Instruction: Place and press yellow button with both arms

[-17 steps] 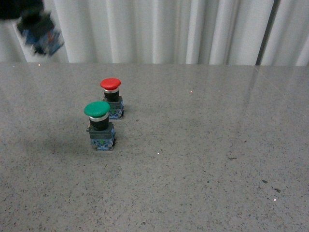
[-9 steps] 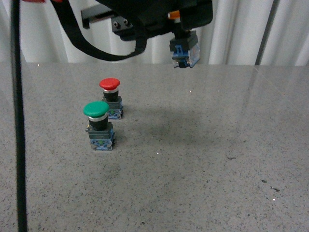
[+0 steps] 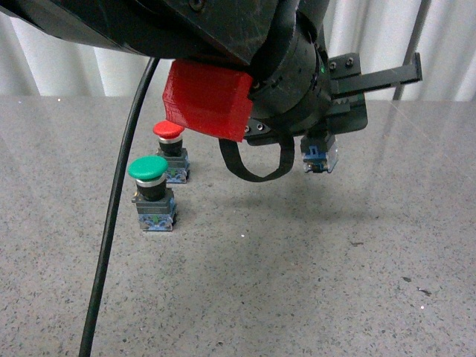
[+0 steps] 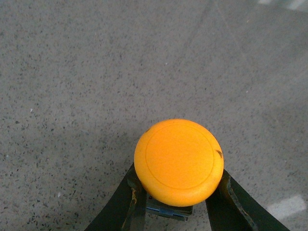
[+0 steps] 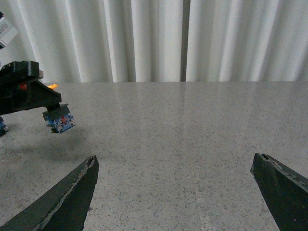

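a: left gripper point(image 4: 178, 175)?
b: clamped on the yellow button point(image 4: 178, 161), cap up, axis upright, base hanging clear above the table point(image 3: 297, 282).
a: right gripper point(image 5: 173, 161)?
b: spread wide, empty, well apart from the button; the left one is nearer.

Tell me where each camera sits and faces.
Front view: robot's body, facing forward over the table to curtains; the left arm crosses close, holding the yellow button aloft; green button and red button stand left.
Left wrist view: on the left wrist, looking down past the left fingers onto the button's cap.
Right wrist view: looking level across the table between the open right fingers.
Shared: front and right wrist views both show the button's blue base.
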Tool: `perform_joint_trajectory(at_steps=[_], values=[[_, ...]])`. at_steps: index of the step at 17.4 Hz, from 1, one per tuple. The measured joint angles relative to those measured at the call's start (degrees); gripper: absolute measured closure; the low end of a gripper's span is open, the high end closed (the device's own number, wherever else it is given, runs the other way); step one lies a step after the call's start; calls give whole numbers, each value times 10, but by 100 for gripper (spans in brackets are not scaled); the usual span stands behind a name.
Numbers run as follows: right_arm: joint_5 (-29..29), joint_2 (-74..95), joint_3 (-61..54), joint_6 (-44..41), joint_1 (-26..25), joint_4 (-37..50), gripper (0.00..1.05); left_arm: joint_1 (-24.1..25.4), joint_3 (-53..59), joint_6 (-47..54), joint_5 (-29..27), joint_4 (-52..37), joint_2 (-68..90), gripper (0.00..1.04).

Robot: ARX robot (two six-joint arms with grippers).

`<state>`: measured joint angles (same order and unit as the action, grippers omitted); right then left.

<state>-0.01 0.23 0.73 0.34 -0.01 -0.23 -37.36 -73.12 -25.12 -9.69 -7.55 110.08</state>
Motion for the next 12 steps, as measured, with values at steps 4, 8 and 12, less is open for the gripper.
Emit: perform_joint_trajectory(at_steps=[4, 8, 12], values=[[0, 0, 0, 0, 0, 0, 7, -3, -48, 27, -29, 20, 52, 78], [0, 0, 0, 0, 0, 0, 7, -26, -68, 36, -41, 39, 76, 78], [0, 0, 0, 0, 0, 0, 7, -51, -57, 35, -54, 49, 75, 79]])
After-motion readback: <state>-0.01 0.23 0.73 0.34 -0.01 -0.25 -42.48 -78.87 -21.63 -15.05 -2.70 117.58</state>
